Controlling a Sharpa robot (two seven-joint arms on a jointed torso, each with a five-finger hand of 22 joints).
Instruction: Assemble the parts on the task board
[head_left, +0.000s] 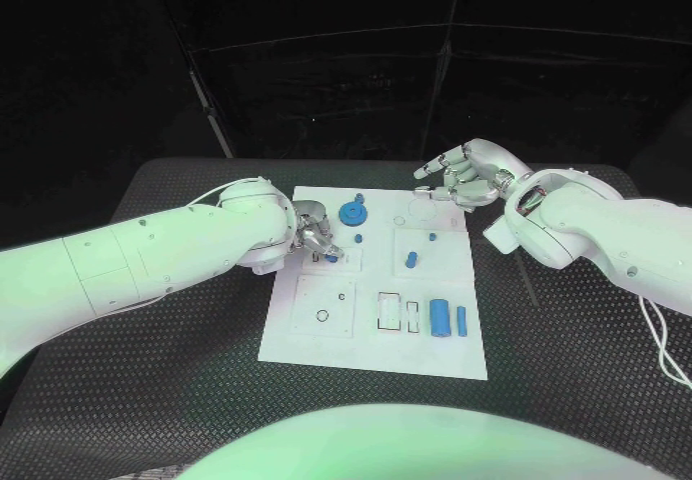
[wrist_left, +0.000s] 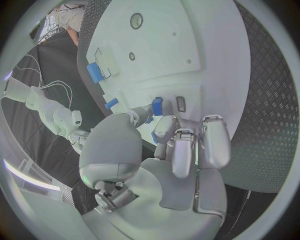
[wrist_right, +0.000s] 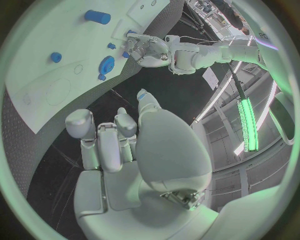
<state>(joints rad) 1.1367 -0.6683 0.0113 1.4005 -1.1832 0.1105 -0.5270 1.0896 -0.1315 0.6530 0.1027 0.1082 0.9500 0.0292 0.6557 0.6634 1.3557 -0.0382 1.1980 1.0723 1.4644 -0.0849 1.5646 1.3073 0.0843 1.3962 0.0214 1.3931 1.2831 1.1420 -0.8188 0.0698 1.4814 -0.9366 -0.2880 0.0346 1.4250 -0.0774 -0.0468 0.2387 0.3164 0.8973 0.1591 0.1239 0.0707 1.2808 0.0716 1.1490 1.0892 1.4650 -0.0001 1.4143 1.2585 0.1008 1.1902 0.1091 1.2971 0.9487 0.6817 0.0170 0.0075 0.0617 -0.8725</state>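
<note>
Task board (head_left: 289, 340) white on black textured table (head_left: 173, 400), left robot hand (head_left: 316, 240) pinching blue part (head_left: 333, 258), right robot hand (head_left: 459, 175) empty, fingers spread

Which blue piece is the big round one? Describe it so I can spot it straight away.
Start at the white task board in the middle of the table and go to its far end. The blue round part lies there, just beyond the left hand. It is a wide disc, whereas the other blue parts are slim bars or pegs.

White task board (head_left: 372, 342) flat mid-table — blue parts (head_left: 438, 318) scattered
</note>
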